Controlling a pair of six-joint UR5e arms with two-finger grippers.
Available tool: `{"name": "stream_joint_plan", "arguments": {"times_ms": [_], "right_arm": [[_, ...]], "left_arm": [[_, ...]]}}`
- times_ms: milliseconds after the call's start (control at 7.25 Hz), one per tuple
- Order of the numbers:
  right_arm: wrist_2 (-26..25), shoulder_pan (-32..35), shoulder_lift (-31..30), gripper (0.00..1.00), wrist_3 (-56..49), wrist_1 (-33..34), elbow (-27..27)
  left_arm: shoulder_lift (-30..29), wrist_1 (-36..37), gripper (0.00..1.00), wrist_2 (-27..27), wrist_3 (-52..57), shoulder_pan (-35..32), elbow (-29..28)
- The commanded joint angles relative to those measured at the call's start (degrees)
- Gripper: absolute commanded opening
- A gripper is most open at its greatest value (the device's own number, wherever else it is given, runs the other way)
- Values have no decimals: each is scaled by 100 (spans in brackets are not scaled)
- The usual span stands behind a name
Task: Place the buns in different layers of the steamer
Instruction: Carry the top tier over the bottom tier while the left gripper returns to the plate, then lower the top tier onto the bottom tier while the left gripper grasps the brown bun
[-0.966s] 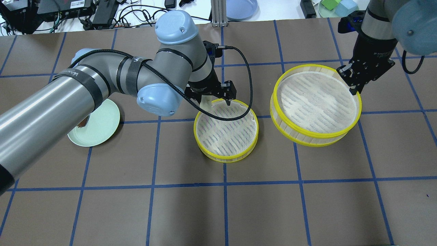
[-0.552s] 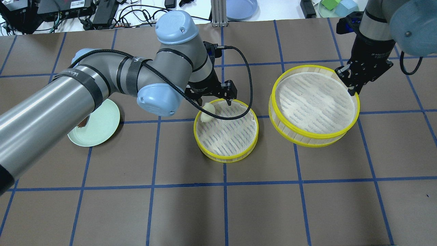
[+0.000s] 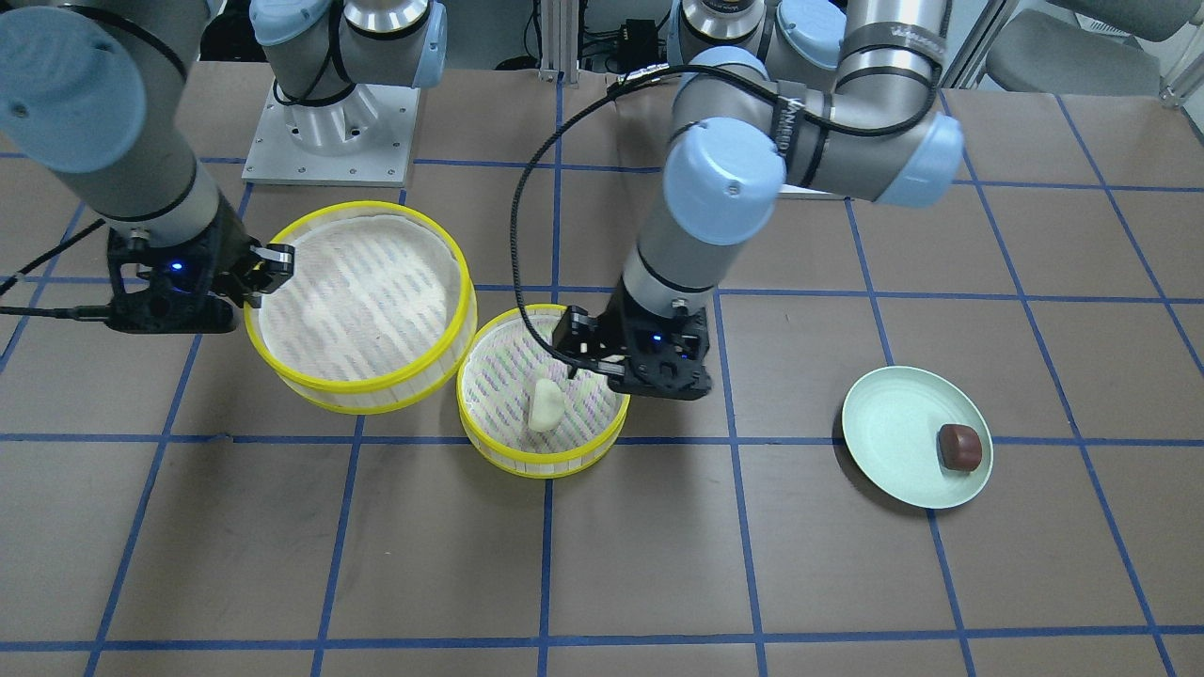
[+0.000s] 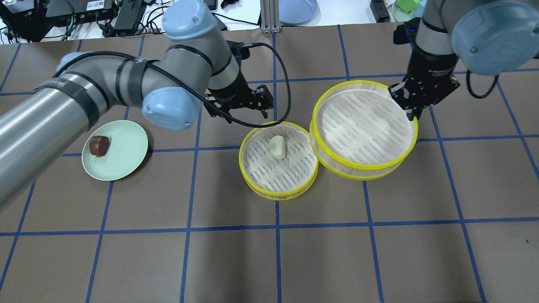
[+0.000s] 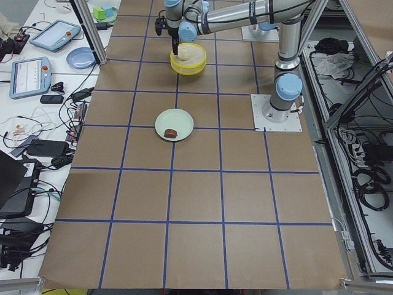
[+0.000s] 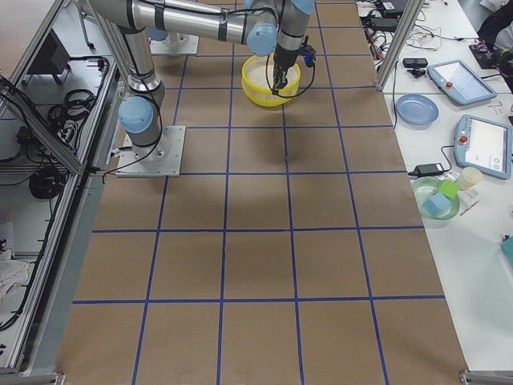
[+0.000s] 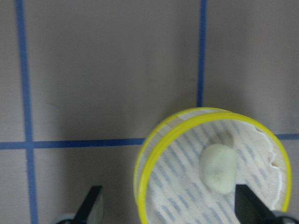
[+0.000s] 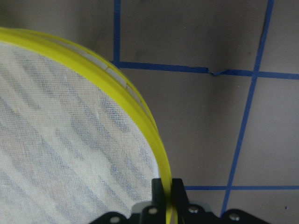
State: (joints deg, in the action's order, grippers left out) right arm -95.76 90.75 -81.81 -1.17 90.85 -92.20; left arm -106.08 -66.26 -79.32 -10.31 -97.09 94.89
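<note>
The cream-white bun (image 4: pixel 277 147) lies on the cloth lining of the steamer layer (image 4: pixel 278 195) that stands on the brown, blue-gridded worktop (image 4: pixel 269 261). It sits a little off centre, clear of the yellow rim. The left gripper (image 4: pixel 247 113) hangs above the edge of this layer on the side toward the plate. Its fingers are spread wide and hold nothing; in the left wrist view the bun shows between the two black fingertips (image 7: pixel 91 207), well below them.

The right gripper (image 4: pixel 412 112) is closed on the rim of the second steamer layer (image 4: pixel 362 166), one finger inside the yellow ring and one outside, as the right wrist view shows close up. This layer has nothing in it. It looks raised off the worktop, and from overhead its edge overlaps the rim of the layer with the bun.

The dark reddish-brown bun (image 4: pixel 99 145) rests on the pale green plate (image 4: pixel 126 162), near the plate's outer edge. The plate stands well apart from both layers, on the robot's left.
</note>
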Motion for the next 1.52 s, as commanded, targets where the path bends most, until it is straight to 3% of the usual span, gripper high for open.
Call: {"name": "stream_joint_plan", "arguments": {"times_ms": [0, 138, 552, 1379], "right_arm": [[48, 966, 453, 0, 1046, 728, 0], [40, 1284, 786, 0, 1467, 1167, 0], [40, 1410, 983, 0, 1550, 1180, 0], [136, 1594, 1132, 0, 1559, 1189, -105]], "left_arm": [[17, -255, 100, -388, 939, 1100, -5], [17, -255, 100, -913, 1700, 1462, 47], [-114, -291, 100, -1417, 3450, 2473, 118], [-852, -27, 100, -1657, 4186, 3293, 205]]}}
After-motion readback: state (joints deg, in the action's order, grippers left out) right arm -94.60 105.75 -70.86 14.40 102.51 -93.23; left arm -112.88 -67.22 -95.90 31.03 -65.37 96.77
